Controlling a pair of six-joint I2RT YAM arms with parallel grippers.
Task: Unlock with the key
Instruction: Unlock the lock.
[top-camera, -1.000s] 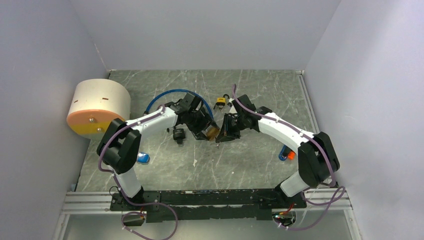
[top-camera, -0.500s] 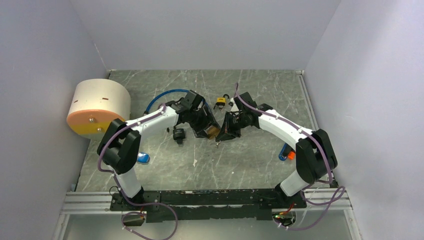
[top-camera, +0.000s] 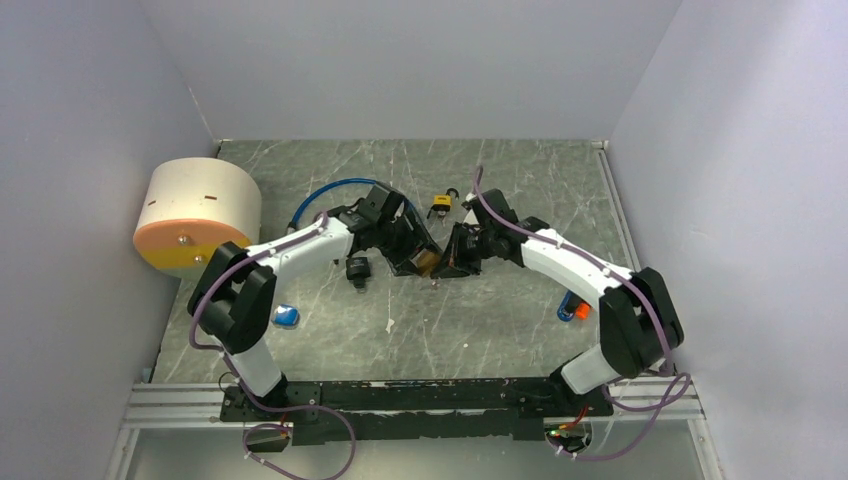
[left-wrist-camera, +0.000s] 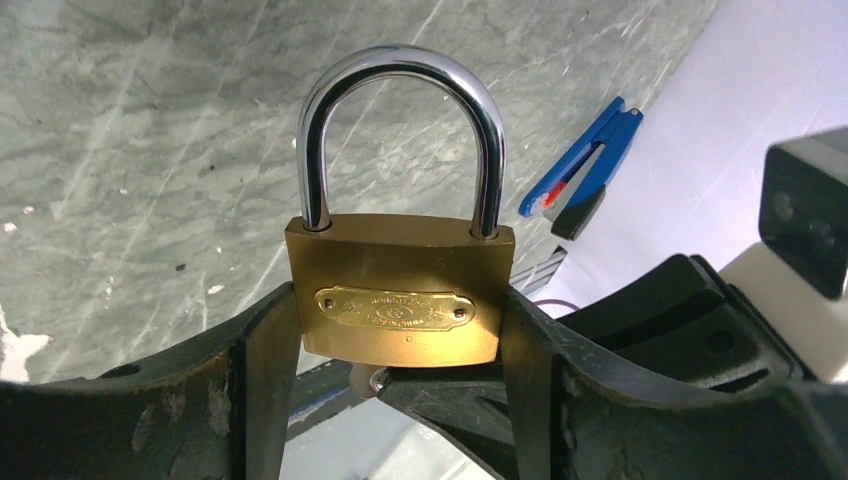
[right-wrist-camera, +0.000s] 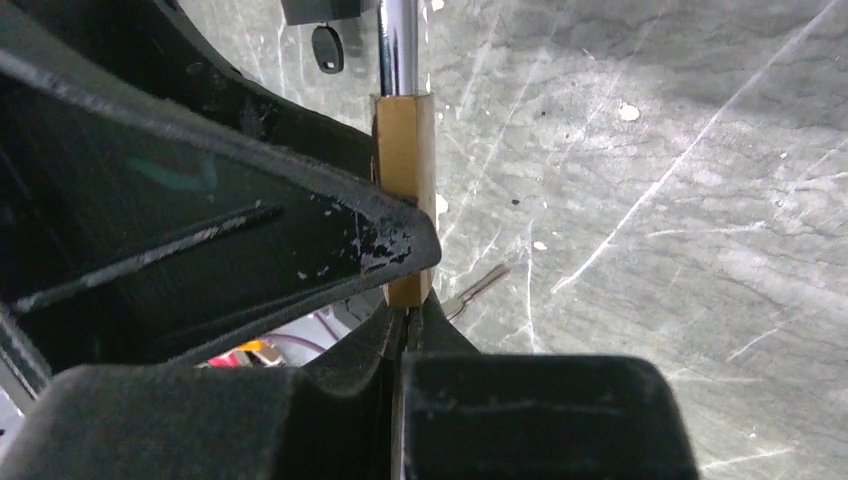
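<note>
1. The brass padlock (left-wrist-camera: 400, 290) is held above the middle of the grey table (top-camera: 500, 320), between the 2 arms. Both legs of its chrome shackle (left-wrist-camera: 400, 110) sit in the body.
2. The left gripper (left-wrist-camera: 400, 325) holds it with its jaws spread wide, 1 finger pressed to each side of the brass body.
3. The right gripper (right-wrist-camera: 405, 315) is pinched fully together, its tips meeting right at the padlock's base.
4. A sliver of silver key (right-wrist-camera: 478, 285) pokes out beside those tips. We cannot tell whether the tips grip it or whether it sits in the lock.
5. The left wrist view alone shows us the padlock's face and nameplate. The right wrist view shows it edge-on as a thin brass strip. From the top view we see only a brown speck where the 2 grippers meet.
6. Only the top view shows the rest of the table: a 2nd small padlock (top-camera: 440, 205) just behind the grippers, a blue cable (top-camera: 330, 188) looping by the left arm, and a cream drum (top-camera: 195, 215) at the far left edge.
7. A blue-and-orange tool (top-camera: 572, 305) lies near the right arm.
</note>
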